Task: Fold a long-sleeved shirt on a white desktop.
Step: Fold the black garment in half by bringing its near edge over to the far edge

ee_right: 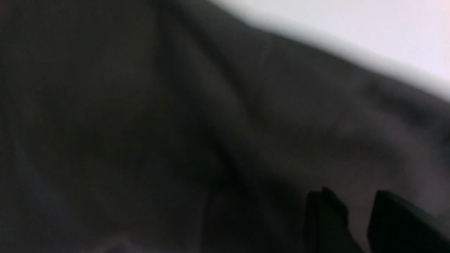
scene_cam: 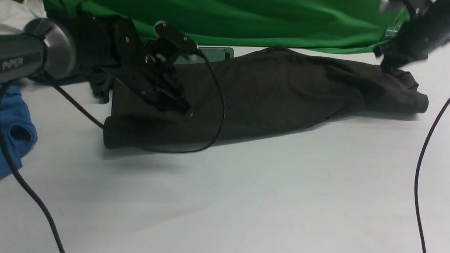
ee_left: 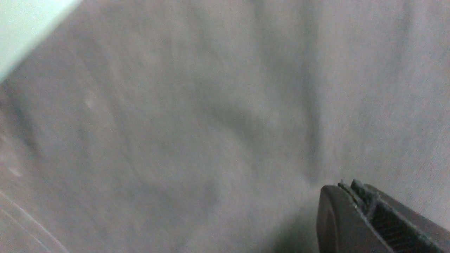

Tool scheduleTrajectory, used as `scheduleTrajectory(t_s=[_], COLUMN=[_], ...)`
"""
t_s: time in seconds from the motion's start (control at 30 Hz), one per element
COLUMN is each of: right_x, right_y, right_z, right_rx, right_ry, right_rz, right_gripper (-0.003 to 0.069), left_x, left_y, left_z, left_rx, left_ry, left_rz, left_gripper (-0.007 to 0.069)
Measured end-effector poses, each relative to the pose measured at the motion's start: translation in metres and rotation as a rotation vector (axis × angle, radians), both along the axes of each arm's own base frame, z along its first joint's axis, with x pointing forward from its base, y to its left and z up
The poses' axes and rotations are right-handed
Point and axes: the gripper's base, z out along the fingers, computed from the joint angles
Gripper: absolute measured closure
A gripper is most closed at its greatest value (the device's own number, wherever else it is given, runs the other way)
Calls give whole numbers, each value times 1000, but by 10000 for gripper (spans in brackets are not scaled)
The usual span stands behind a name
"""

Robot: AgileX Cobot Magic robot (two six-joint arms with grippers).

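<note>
The black-brown long-sleeved shirt (scene_cam: 271,94) lies bunched into a long band across the white desktop (scene_cam: 244,202), from the left to a cuffed end at the right (scene_cam: 417,99). My left gripper (scene_cam: 186,111) points down onto the shirt's left part. In the left wrist view its fingertips (ee_left: 346,189) are pressed together, shut, just over the shirt cloth (ee_left: 197,126), with nothing seen between them. My right gripper (scene_cam: 386,66) is blurred above the shirt's right end. In the right wrist view the gripper (ee_right: 355,202) is open, the fingers apart over the dark fabric (ee_right: 175,123).
A blue tee (scene_cam: 4,133) lies at the left edge, with white cloth (scene_cam: 12,14) behind it. A smaller dark garment (scene_cam: 99,84) sits behind the left arm. The green backdrop (scene_cam: 251,19) closes the back. Black cables (scene_cam: 420,174) trail over the desktop on both sides.
</note>
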Motion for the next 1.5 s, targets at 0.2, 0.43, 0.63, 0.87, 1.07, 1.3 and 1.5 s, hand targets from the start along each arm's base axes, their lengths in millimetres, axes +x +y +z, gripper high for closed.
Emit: scheduleTrajectory(t_s=[0.2, 0.43, 0.63, 0.87, 1.07, 1.3, 1.5], right_x=[-5, -8, -3, 4, 7, 14, 16], right_y=[-2, -9, -42, -58, -50, -48, -48], right_z=[-27, 9, 11, -32, -28, -33, -52], right_rx=[2, -5, -4, 33, 81, 77, 70], right_ry=[38, -53, -132, -81, -83, -138, -109], right_rz=[-20, -36, -120, -154, -151, -154, -139], right_gripper=[479, 415, 214, 191, 190, 190, 233], left_x=[-11, -10, -8, -8, -8, -8, -8], left_y=[8, 10, 10, 11, 11, 11, 11], left_z=[-34, -42, -42, -42, -42, -42, -42], left_rx=[37, 78, 98, 99, 99, 99, 99], left_ry=[25, 14, 7, 7, 4, 5, 1], left_rz=[37, 18, 3, 2, 2, 2, 2], left_gripper=[606, 606, 606, 606, 606, 606, 606])
